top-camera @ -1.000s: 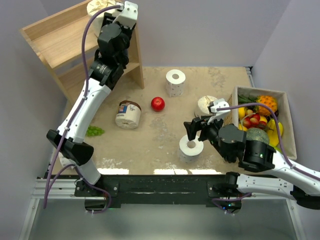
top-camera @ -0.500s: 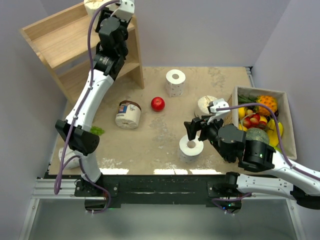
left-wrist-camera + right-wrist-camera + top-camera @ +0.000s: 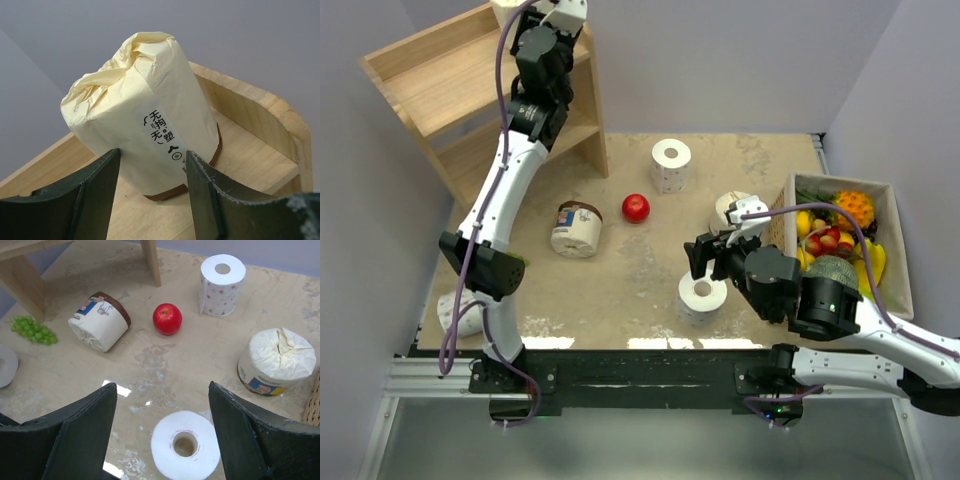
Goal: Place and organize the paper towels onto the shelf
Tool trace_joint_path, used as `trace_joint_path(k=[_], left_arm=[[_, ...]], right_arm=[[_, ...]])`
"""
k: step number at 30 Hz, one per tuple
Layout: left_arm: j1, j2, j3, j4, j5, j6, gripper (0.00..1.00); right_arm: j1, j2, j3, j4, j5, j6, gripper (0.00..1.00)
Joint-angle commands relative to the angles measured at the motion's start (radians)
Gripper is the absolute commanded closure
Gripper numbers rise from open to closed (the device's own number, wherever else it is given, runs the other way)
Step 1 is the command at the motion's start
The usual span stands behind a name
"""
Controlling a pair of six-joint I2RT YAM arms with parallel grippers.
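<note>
My left gripper (image 3: pixel 535 14) is at the top tier of the wooden shelf (image 3: pixel 430 90), part open at a cream-wrapped roll (image 3: pixel 145 115) whose brown-rimmed base sits at the shelf board (image 3: pixel 250 165). My right gripper (image 3: pixel 705 258) is open above a bare white roll (image 3: pixel 703 293) standing on the table; in the right wrist view that roll (image 3: pixel 185 445) lies between and below the fingers (image 3: pixel 80 425). Another bare roll (image 3: pixel 671 165) stands at the back. A wrapped roll (image 3: pixel 576 228) lies on its side. A wrapped roll (image 3: pixel 732 208) stands by the box. A bare roll (image 3: pixel 455 310) lies at the left edge.
A red apple (image 3: pixel 636 208) sits between the rolls. Green grapes (image 3: pixel 31 330) lie near the left arm. A box of fruit (image 3: pixel 880 215) stands at the right edge, close to my right arm. The shelf's lower tiers (image 3: pixel 480 145) stand open.
My left arm has stretched back, moving the wrapped roll further onto the shelf top. My right gripper has stayed nearly still over the white roll.
</note>
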Motion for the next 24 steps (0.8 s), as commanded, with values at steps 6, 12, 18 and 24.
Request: trace_joint_path(k=[6, 12, 18, 24], left_arm=[[0.002, -0.184, -0.056, -0.14, 0.192, -0.219, 0.35], [0.001, -0.385, -0.216, -0.172, 0.327, -0.349, 0.31], [-0.006, -0.568, -0.308, -0.279, 0.646, -0.466, 0.15], [-0.006, -0.801, -0.593, -0.192, 0.743, -0.575, 0.0]], right_arm=[[0.002, 0.022, 0.023, 0.042, -0.001, 0.023, 0.23], [0.002, 0.082, 0.02, 0.045, 0.033, 0.022, 0.22], [-0.075, 0.151, 0.014, 0.057, 0.125, -0.048, 0.24], [-0.285, 0.226, 0.002, 0.103, 0.027, -0.128, 0.25]])
